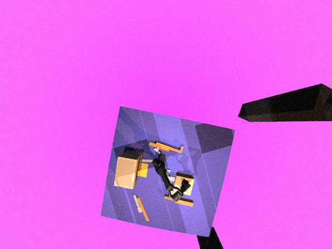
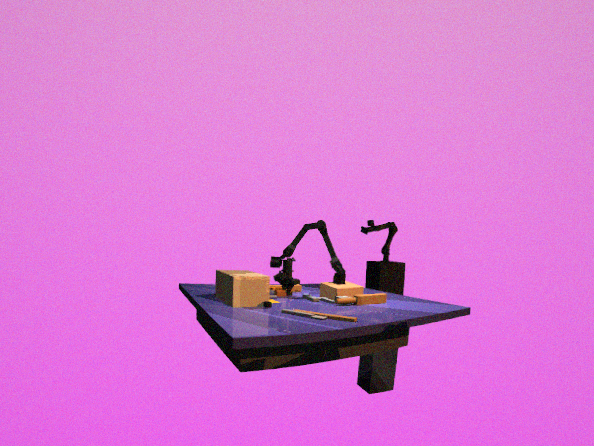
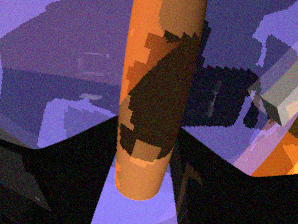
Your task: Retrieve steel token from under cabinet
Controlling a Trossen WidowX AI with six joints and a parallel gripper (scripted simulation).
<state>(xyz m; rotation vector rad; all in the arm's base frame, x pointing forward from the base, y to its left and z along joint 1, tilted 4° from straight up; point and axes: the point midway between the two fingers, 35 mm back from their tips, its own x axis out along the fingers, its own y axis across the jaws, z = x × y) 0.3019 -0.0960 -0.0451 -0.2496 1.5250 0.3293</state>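
The tan cabinet (image 1: 126, 172) (image 2: 251, 291) stands at the left of the table. The yellow marked area (image 1: 143, 170) (image 2: 275, 301) lies against its front. The steel token is not visible in any view. My gripper (image 2: 288, 291) (image 3: 145, 127) is shut on a round orange handle (image 3: 142, 175), which runs up between the fingers in the wrist view. A thin pale bar (image 1: 147, 161) reaches from beneath the gripper towards the cabinet, beside the marked area; its joint with the handle is hidden. Whether the handle is clear of the table cannot be told.
A long orange piece with an upturned end (image 1: 174, 149) lies behind the gripper. A pale stick (image 1: 137, 205) and an orange stick (image 1: 143, 210) lie together near the front left. The tan base block (image 1: 189, 190) (image 2: 342, 291) and an orange bar (image 1: 185, 202) (image 2: 371, 299) stand at the right.
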